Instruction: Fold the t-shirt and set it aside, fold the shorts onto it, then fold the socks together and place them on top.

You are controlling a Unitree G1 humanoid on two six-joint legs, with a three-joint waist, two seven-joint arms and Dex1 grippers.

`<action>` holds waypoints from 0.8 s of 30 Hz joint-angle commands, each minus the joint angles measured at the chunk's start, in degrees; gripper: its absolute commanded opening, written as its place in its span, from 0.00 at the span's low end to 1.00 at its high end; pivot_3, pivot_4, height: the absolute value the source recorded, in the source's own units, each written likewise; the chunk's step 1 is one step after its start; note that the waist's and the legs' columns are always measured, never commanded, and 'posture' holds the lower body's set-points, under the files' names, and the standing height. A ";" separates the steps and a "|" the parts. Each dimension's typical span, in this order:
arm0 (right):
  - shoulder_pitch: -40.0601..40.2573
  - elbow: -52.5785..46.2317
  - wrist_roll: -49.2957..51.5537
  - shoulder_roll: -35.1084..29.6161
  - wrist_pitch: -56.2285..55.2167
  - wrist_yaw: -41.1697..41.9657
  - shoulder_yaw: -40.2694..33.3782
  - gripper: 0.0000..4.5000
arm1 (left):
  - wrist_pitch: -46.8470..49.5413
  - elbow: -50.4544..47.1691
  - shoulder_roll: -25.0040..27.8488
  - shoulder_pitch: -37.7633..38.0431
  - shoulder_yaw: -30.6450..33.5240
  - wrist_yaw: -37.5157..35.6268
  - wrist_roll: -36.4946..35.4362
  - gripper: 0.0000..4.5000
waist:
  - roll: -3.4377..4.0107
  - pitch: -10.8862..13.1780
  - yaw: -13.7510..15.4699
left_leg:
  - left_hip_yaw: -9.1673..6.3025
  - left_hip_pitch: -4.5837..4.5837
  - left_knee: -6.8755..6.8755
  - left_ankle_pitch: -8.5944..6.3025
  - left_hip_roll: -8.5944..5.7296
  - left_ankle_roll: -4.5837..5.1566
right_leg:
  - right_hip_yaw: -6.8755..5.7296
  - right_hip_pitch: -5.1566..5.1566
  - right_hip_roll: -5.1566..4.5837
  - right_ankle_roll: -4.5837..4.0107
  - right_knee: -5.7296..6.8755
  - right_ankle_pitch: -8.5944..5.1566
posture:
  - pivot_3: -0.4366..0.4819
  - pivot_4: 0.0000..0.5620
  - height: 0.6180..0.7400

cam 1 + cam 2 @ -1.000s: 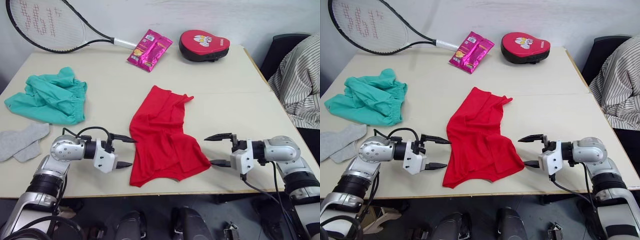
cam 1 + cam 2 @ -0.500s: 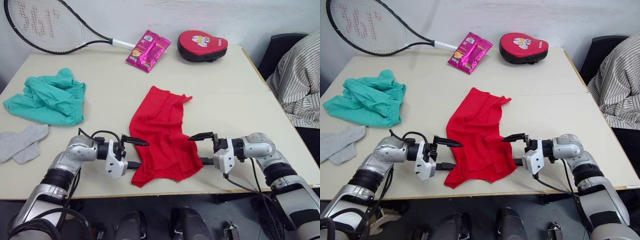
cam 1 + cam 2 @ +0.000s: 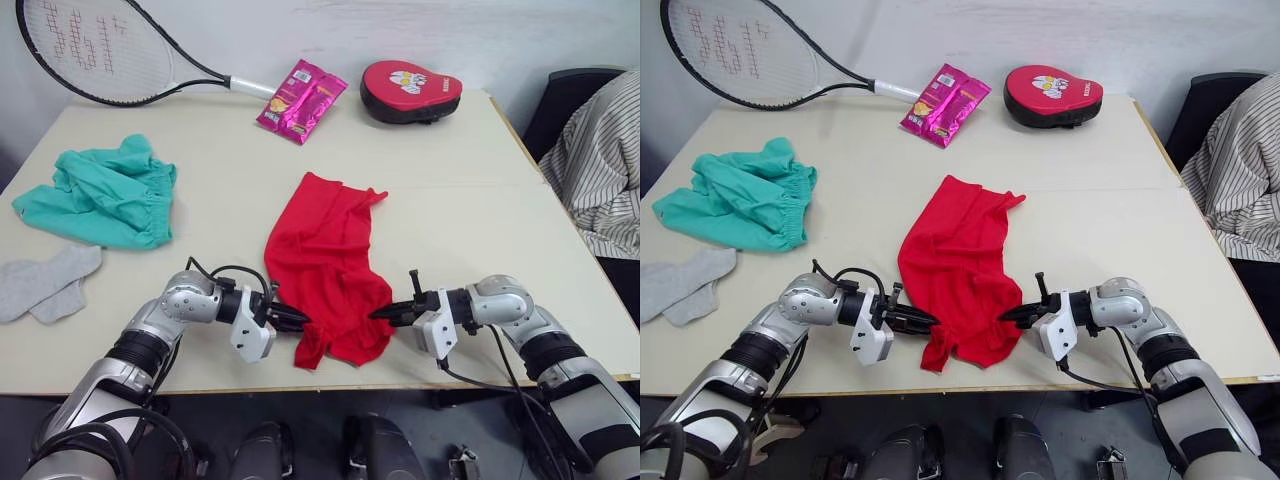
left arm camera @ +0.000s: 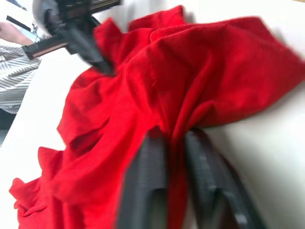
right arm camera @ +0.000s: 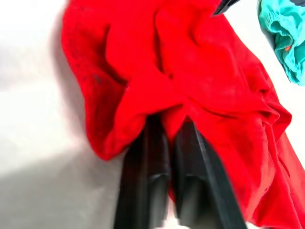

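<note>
Left eye view, lower centre: my left gripper (image 3: pixel 298 320) and right gripper (image 3: pixel 381 313) both pinched onto the t-shirt (image 3: pixel 325 260), opposite bottom edges.

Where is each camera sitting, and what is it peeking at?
Left eye view: on the head, looking down over the cream table, both arms showing, at the bright red cloth t-shirt.
Right eye view: same head, same scene.
Left wrist view: on the left arm, along the left gripper pinching red cloth.
Right wrist view: on the right arm, along the right gripper pinching it too.
Shared: the t-shirt shows in every view.
</note>
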 commanded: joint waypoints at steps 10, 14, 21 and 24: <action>16.06 -32.14 21.51 -16.76 27.28 8.39 -3.02 0.00 | 13.44 -15.74 11.73 11.96 3.85 -7.48 -16.38 0.01 | 0.10 0.09 0.21 | -0.07 -0.14 -0.02 -0.07 0.02 0.05 | -0.02 -0.12 0.00 -0.03 -0.01 -0.08 | 0.48 0.27 1.00; 25.84 -46.03 29.74 -24.46 41.78 11.08 -5.52 0.00 | 18.83 -24.06 16.40 17.91 6.07 -10.38 -21.85 0.01 | 0.12 0.10 0.46 | -0.22 -0.20 0.00 -0.30 0.02 0.37 | -0.06 -0.09 -0.05 -0.04 -0.11 -0.08 | 0.48 0.27 1.00; 35.83 -60.27 32.32 -29.37 57.42 9.96 -10.07 0.00 | 31.59 -36.74 21.18 27.84 8.85 -11.91 -26.55 0.01 | 0.14 0.13 0.40 | -0.25 -0.27 -0.05 -0.58 0.02 0.03 | -0.09 -0.12 -0.06 -0.02 -0.25 -0.12 | 0.48 0.27 1.00; 38.68 -65.33 35.88 -29.95 65.07 9.32 -12.47 0.00 | 37.21 -41.19 22.75 30.47 9.90 -13.08 -28.50 0.01 | 0.18 0.20 0.50 | -0.24 -0.31 -0.08 -0.59 0.02 0.01 | -0.10 -0.18 -0.05 -0.01 -0.25 -0.17 | 0.48 0.27 1.00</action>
